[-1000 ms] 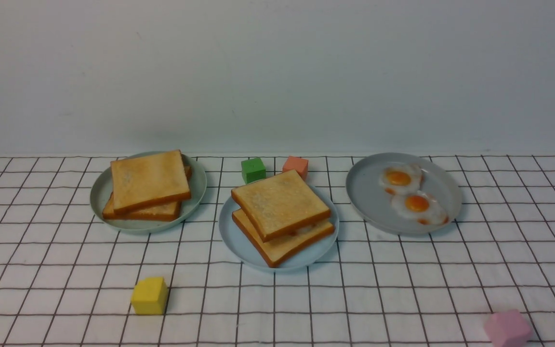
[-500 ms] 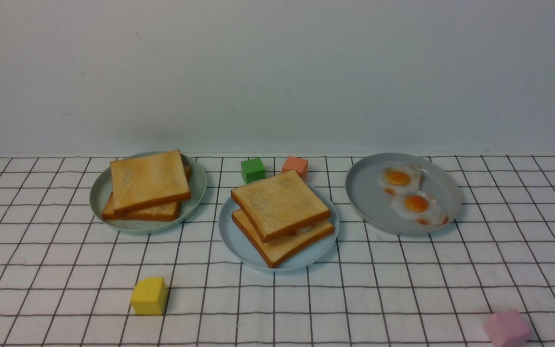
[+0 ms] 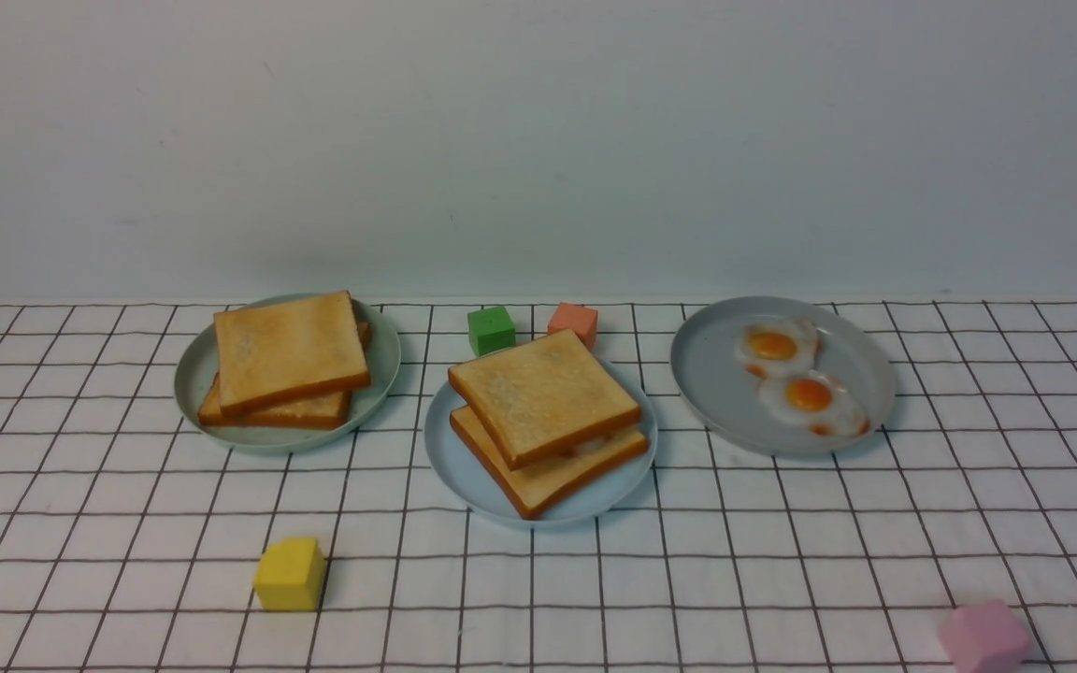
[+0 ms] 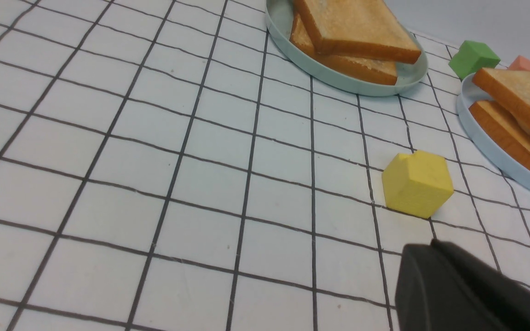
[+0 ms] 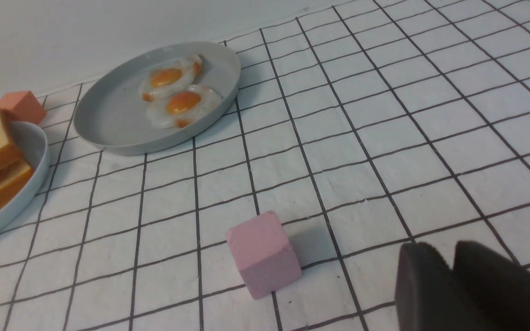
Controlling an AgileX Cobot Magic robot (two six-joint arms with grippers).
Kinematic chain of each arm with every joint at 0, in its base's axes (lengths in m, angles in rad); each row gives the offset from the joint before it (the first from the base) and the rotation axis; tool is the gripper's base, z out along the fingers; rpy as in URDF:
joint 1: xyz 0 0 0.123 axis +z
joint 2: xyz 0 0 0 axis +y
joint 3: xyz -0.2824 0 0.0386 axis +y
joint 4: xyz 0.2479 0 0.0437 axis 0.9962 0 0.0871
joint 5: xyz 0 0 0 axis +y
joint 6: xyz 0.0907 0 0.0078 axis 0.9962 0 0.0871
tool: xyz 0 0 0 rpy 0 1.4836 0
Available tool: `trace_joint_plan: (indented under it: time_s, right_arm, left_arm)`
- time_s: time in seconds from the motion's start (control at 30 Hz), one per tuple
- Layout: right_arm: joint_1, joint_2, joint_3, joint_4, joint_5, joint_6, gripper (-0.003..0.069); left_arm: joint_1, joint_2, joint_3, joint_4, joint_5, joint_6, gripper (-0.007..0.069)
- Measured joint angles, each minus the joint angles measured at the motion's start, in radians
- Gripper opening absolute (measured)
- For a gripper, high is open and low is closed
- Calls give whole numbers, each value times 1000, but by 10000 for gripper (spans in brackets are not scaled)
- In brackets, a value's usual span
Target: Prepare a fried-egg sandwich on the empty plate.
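Observation:
The fried-egg sandwich [image 3: 546,421], two toast slices with a sliver of egg white between them, lies on the light blue plate [image 3: 464,477] in the middle of the checked cloth. Neither gripper shows in the front view. In the left wrist view my left gripper [image 4: 430,246] hangs shut and empty over the cloth near a yellow cube [image 4: 416,183], with the sandwich [image 4: 518,105] off to one side. In the right wrist view my right gripper [image 5: 450,253] has its tips slightly parted, nothing between them, beside a pink cube [image 5: 263,253].
A pale green plate [image 3: 193,374] at the left carries a plain toast stack [image 3: 288,360]. A grey plate [image 3: 716,374] at the right holds two fried eggs [image 3: 810,397]. A green cube [image 3: 491,329] and a salmon cube [image 3: 573,322] stand behind the sandwich.

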Motion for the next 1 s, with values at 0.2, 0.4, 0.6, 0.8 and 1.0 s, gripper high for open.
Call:
trace_joint_plan:
  time_s: [0.2,0.4,0.6,0.8,1.0]
  right_arm:
    - [0,0,0,0,0,0,132]
    - [0,0,0,0,0,1,141]
    - [0,0,0,0,0,1,150]
    - [0,0,0,0,0,1,158]
    - [0,0,0,0,0,1,173]
  left_arm:
    - [0,0,0,0,0,0,-10]
    - [0,0,0,0,0,0,-10]
    - [0,0,0,0,0,0,-9]
    - [0,0,0,0,0,0,-3]
    - [0,0,0,0,0,0,1]
